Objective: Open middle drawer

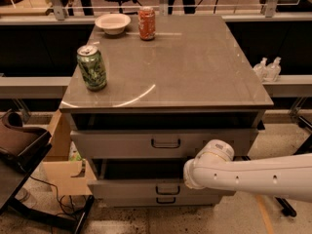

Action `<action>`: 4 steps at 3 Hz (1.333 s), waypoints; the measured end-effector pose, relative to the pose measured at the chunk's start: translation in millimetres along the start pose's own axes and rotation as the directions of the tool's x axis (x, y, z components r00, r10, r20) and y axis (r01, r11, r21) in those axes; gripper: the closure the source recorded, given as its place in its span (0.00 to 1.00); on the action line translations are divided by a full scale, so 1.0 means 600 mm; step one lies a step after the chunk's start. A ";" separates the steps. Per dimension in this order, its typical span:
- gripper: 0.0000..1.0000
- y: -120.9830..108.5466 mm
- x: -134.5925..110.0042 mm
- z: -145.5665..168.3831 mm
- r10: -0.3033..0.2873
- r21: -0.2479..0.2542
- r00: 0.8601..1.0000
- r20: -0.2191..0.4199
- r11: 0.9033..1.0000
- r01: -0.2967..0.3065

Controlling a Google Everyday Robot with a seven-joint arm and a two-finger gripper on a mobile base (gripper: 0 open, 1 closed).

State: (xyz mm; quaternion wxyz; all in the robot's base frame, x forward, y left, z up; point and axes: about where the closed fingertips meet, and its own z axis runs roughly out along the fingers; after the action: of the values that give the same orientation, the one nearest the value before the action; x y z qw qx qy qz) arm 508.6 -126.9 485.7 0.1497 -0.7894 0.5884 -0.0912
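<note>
The grey cabinet [165, 62] has three drawers. The taller top drawer [122, 144] sits under the tabletop. Below it the shallow middle drawer [126, 189] stands pulled out a little, with a dark gap above its front and its small dark loop handle [167, 189] in plain sight. The lowest drawer [131, 201] lies just beneath. My white arm [253, 174] reaches in from the right. Its gripper [188, 177] end hangs just above and right of the middle drawer's handle, at the drawer's top edge.
On the cabinet top stand a green can [91, 67], an orange can [146, 23] and a white bowl [112, 23]. A cardboard box [61, 165] and a dark chair [19, 145] sit at the left. Two bottles [267, 68] rest on the right ledge.
</note>
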 end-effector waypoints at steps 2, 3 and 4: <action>1.00 -0.003 0.017 -0.019 0.012 0.019 1.000 -0.011 1.000 -0.012; 1.00 0.022 0.025 0.000 0.052 0.036 0.999 0.011 0.998 -0.052; 1.00 0.035 0.029 0.020 0.087 0.079 0.995 0.045 0.993 -0.091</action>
State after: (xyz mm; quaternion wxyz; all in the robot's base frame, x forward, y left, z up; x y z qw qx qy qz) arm 498.8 -147.7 466.7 0.1976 -0.7574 0.6155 -0.0916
